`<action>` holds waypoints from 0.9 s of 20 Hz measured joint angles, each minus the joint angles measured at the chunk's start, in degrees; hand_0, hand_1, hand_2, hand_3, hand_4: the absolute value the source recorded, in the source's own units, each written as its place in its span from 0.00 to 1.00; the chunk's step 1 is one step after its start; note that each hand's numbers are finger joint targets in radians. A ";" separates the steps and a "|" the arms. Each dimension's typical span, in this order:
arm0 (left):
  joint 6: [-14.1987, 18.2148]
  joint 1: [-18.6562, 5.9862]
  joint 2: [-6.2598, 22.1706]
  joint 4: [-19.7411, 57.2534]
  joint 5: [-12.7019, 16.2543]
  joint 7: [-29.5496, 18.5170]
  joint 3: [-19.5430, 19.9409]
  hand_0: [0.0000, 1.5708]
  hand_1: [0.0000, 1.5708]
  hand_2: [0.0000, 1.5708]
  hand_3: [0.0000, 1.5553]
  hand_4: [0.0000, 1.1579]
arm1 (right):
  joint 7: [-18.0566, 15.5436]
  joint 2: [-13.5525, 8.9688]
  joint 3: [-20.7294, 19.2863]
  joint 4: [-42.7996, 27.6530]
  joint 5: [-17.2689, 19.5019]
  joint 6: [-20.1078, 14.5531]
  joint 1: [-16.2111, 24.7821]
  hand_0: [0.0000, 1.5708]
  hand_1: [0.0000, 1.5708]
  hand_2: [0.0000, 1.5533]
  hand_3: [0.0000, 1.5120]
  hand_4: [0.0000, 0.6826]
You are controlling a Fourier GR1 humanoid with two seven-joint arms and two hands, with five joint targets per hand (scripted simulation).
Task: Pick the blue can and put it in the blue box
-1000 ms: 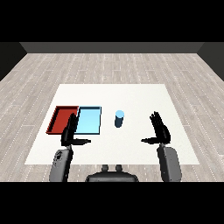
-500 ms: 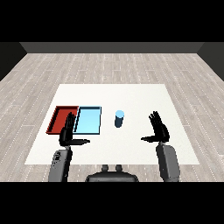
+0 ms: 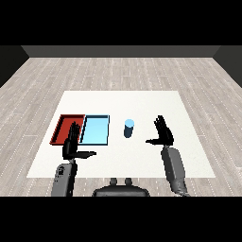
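Starting at the far side from the working hand, the red tray lies flat on the white desk, its long edge touching the light blue tray beside it. The left hand hovers in front of the seam between those two trays, fingers straight and spread, thumb out to the side, holding nothing. Moving across, the blue can stands upright on the desk, just beside the blue tray on the side nearer the right hand, and clear of the tray's rim. And here is the right hand, open, fingers upright and fanned, thumb pointing toward the can, with a clear gap between them and nothing in it. The step in hand looks like the reach. To do it well, the right hand should travel sideways toward the can with the palm facing it, keep the thumb wide until the can sits between thumb and fingers, then curl round the middle of its side so it does not tip. Nothing stands between hand and can. Beyond the can, the tray's near rim must be cleared, and the left hand sits close to that tray's front edge, so it is worth watching.
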 measured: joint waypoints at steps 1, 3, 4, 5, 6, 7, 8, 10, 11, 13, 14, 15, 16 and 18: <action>-0.04 0.16 -0.11 -0.55 -0.02 0.31 -0.30 0.00 0.00 0.00 0.00 0.00 | -0.09 0.28 0.03 1.31 0.16 -0.68 -1.25 0.00 0.00 0.00 0.00 0.00; 0.00 -0.21 -0.05 0.81 -0.23 -0.53 0.07 0.00 0.00 0.00 0.00 0.00 | 0.34 1.01 0.35 2.59 0.20 -1.97 -2.85 0.00 0.00 0.00 0.00 0.00; 0.33 -0.14 -0.33 0.38 -0.45 -0.25 -0.23 0.00 0.00 0.00 0.00 0.00 | 0.10 1.03 0.08 4.24 0.00 -2.19 -4.19 0.00 0.00 0.00 0.00 0.00; 0.23 -0.78 -0.35 1.58 -0.31 -0.84 0.05 0.00 0.00 0.00 0.00 0.00 | -0.94 1.35 0.15 5.72 0.06 -1.92 -4.05 0.00 0.00 0.00 0.00 0.00; -0.20 -0.95 0.12 1.62 0.11 -0.84 0.54 0.00 0.00 0.00 0.00 0.00 | -2.08 1.99 0.90 7.39 0.22 -2.65 -4.66 0.00 0.00 0.00 0.00 0.00; -0.28 -0.84 0.16 1.61 -0.05 -0.96 0.44 0.00 0.00 0.00 0.00 0.00 | -1.93 2.22 1.17 7.26 0.17 -3.02 -4.28 0.00 0.00 0.00 0.00 0.00; -0.12 -0.97 0.08 1.86 -0.18 -0.95 0.43 0.00 0.00 0.00 0.00 0.00 | -1.54 2.56 1.19 7.59 -0.07 -3.64 -4.84 0.00 0.00 0.00 0.00 0.00; -0.41 0.32 0.29 0.76 -0.20 -0.98 0.38 0.00 0.00 0.00 0.00 0.00 | -3.14 2.93 1.83 11.07 0.06 -4.86 -6.74 0.00 0.00 0.00 0.00 0.00; -0.30 -0.05 0.18 1.71 -0.44 -1.32 0.37 0.00 0.00 0.00 0.00 0.00 | -3.58 3.14 1.90 12.52 0.36 -5.24 -7.91 0.00 0.00 0.00 0.00 0.00; -0.65 0.43 0.48 1.29 -0.21 -1.33 0.67 0.00 0.00 0.00 0.00 0.00 | -4.80 3.41 2.11 14.58 0.66 -5.24 -8.54 0.00 0.00 0.00 0.00 0.00; -1.13 0.49 0.75 1.45 0.34 -1.41 1.13 0.00 0.00 0.00 0.00 0.00 | -4.48 3.35 2.08 15.06 0.49 -5.25 -9.04 0.00 0.00 0.00 0.00 0.00; -0.84 0.70 0.32 1.04 -0.02 -1.30 0.57 0.00 0.00 0.00 0.00 0.00 | -5.47 3.57 2.22 16.79 0.61 -5.24 -9.84 0.00 0.00 0.00 0.00 0.00; -0.40 -0.06 0.00 1.49 -0.25 -1.11 0.42 0.00 0.00 0.00 0.00 0.00 | -6.67 3.76 2.38 19.35 0.62 -5.48 -11.18 0.00 0.00 0.00 0.00 0.00; -0.16 0.12 -0.25 0.24 -0.40 -0.11 -0.11 0.00 0.00 0.00 0.00 0.00 | -7.72 3.90 2.75 21.83 0.13 -5.24 -12.22 0.00 0.00 0.00 0.00 0.00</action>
